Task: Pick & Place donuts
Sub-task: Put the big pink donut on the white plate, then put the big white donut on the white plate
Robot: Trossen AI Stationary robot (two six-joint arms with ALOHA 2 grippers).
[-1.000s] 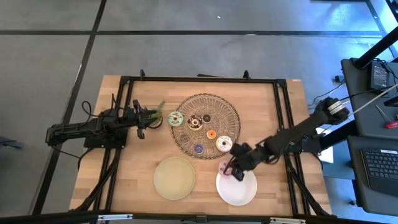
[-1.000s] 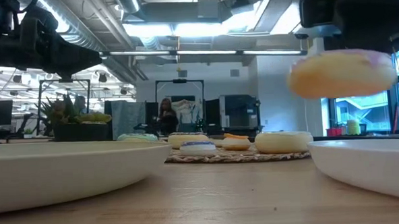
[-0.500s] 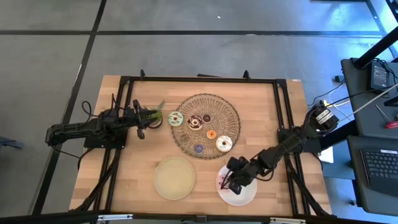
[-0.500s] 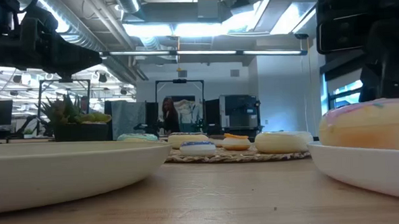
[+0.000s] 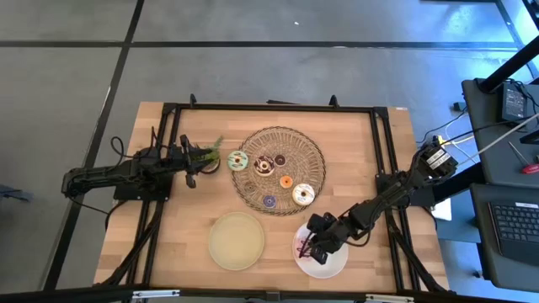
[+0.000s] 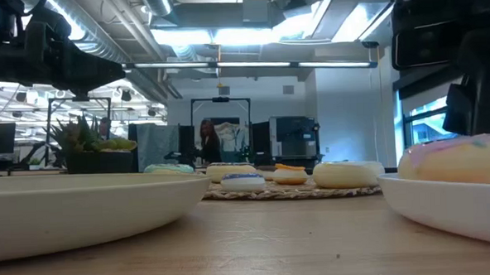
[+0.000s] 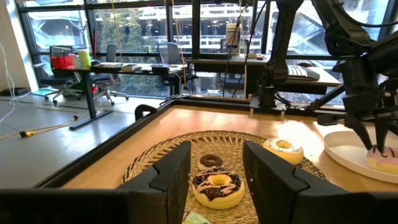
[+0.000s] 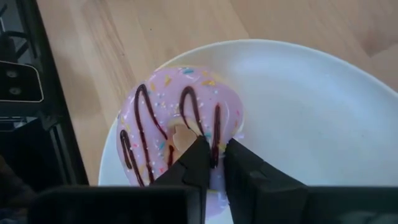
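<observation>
A pink donut (image 8: 177,134) with dark stripes lies on the white plate (image 5: 330,263) at the front right, near the plate's left rim. My right gripper (image 8: 214,152) is down on it and shut on its ring. It also shows in the low view (image 6: 457,161). Several more donuts lie on the round wicker mat (image 5: 310,150): green (image 5: 237,160), brown (image 5: 265,166), orange (image 5: 286,181), purple (image 5: 269,201), white (image 5: 302,195). My left gripper (image 5: 195,162) waits open and empty at the mat's left side. My right gripper pinches one stretch of the pink donut's ring (image 8: 215,134) between its two fingers. One finger (image 8: 196,163) stands at the hole's edge, the other (image 8: 245,165) toward the outer rim. The fingers come from above, slanting down. The donut lies flat on the white plate.
A pale yellow-green plate (image 5: 237,241) sits at the front centre, left of the white plate. A small green plant (image 5: 212,148) stands by my left gripper. Black frame rails run along the table's left and right sides. Bare wood lies between the mat and the plates.
My right gripper has gone down and toward the table's near edge with the pink donut. The donut hung clear above the white plate's far rim a second ago; it now lies on the plate, with the fingers still closed around its ring.
</observation>
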